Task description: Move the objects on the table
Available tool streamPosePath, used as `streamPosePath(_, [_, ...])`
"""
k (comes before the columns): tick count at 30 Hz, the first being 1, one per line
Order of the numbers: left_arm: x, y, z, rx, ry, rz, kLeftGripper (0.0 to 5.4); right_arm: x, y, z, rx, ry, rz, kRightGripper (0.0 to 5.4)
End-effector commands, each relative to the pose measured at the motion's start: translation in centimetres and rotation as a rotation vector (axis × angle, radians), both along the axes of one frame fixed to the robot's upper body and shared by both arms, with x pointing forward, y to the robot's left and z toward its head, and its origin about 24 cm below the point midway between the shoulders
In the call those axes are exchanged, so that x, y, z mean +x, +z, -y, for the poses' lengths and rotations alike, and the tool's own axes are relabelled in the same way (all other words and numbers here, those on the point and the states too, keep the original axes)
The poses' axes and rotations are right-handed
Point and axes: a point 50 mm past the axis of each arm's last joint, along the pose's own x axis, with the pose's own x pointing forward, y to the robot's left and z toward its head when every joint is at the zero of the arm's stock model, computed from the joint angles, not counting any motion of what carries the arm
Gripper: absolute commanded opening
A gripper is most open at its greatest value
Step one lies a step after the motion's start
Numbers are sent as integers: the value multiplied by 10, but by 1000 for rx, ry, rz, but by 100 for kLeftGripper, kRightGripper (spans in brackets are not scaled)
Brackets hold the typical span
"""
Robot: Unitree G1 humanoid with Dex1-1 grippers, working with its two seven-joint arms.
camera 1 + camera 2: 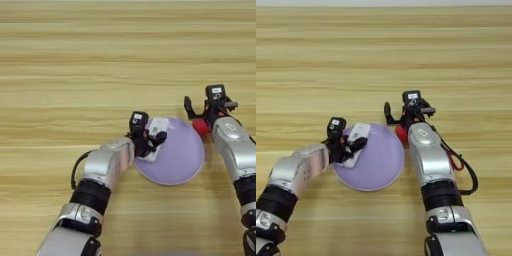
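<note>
Lilac round plate (177, 155) lies on the light-wood table (75, 75); the left gripper (152, 142) pinches a flat white remote-like bar (156, 131) over its left rim, while the right gripper (197, 114), fingers spread, is above and beyond a small red cube (201, 126) touching its right rim

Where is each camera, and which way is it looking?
Left eye view: on the robot's head, looking down at the table; shows both arms, the left gripper on the white bar, plate right of centre.
Right eye view: beside it on the head, also looking down; the plate sits further left, and more of the right arm shows.
Both share the lilac plate, the bar, the red cube by the right gripper.
</note>
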Motion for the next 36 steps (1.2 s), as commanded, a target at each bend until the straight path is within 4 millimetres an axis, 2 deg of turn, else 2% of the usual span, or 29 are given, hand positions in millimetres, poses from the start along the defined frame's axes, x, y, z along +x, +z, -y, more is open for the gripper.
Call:
streamPosePath(1, [-12,-3,27,-46,-57,-27,286,-1,0,-1,-4,-7,-11,540])
streamPosePath(3, [-13,-4,26,-40,-58,-30,315,-1,0,-1,-4,-7,-11,540])
streamPosePath(17, [-10,-3,24,-31,-55,-6,431,-2,0,-2,-8,-2,-14,540])
streamPosePath(26, [1,16,18,-48,-47,130,507,-3,-1,-1,-10,-1,-15,540])
streamPosePath(29, [4,30,18,-106,-54,182,530,-3,-1,-1,-11,0,-15,540])
streamPosePath(32, [13,43,7,-78,-40,275,537,-3,-1,-1,-11,0,-15,540])
streamPosePath(36, [27,52,-16,50,-8,402,537,-3,-2,-1,-11,-1,-15,540])
